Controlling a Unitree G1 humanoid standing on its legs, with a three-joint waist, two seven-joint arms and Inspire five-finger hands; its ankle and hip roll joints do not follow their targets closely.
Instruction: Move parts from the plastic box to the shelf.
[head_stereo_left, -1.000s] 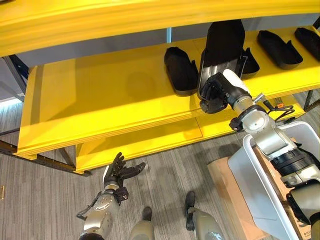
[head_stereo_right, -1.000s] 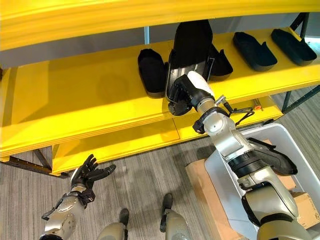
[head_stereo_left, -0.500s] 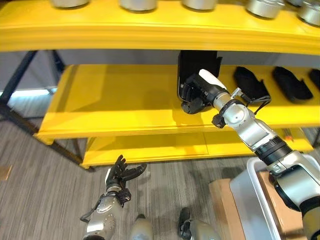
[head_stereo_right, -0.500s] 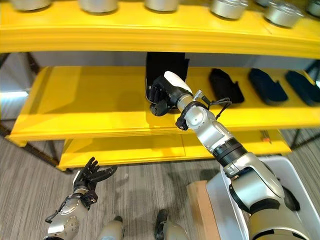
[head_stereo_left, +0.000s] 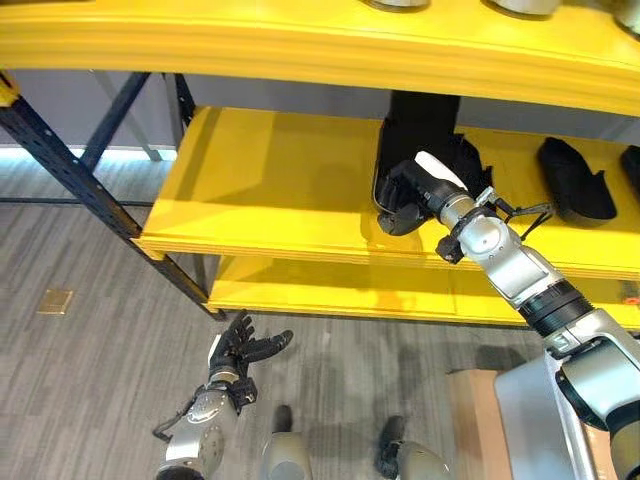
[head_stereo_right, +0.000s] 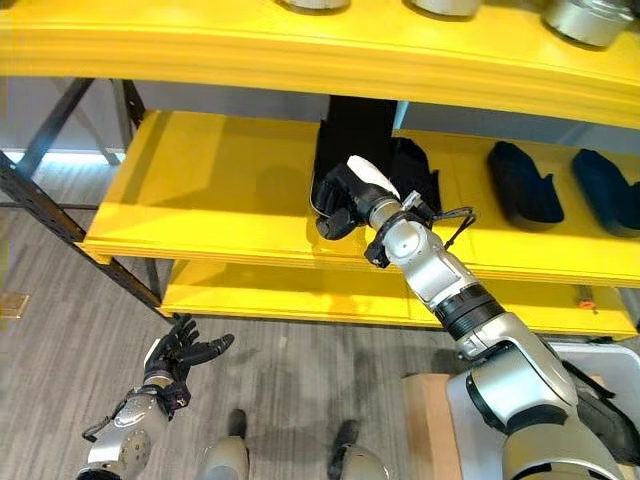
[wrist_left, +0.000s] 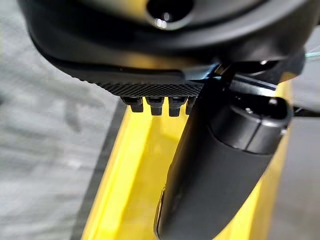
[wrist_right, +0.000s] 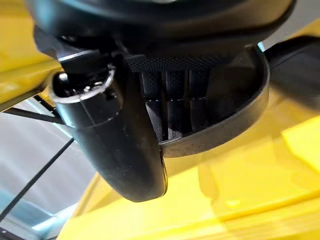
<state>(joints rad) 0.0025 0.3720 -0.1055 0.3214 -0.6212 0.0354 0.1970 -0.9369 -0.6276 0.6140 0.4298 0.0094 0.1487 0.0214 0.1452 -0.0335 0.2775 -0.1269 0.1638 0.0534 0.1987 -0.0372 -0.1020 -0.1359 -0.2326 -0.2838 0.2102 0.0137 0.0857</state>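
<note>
Gripping a black part (head_stereo_left: 415, 140) upright near the yellow shelf's (head_stereo_left: 270, 190) front edge, the right hand (head_stereo_left: 405, 195) left bare shelf leftward; the left hand (head_stereo_left: 240, 350) hung open.

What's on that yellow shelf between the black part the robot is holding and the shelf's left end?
Nothing: left of the held black part, the shelf is bare yellow board, seen from the head cameras.

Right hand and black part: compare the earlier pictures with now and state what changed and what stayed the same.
The camera has shifted, so the whole scene sits differently. The right hand remains curled on the black part, holding it upright over the yellow shelf; it has moved a short way across. The left hand stays open, low over the floor. The other parts lie unchanged.
</note>
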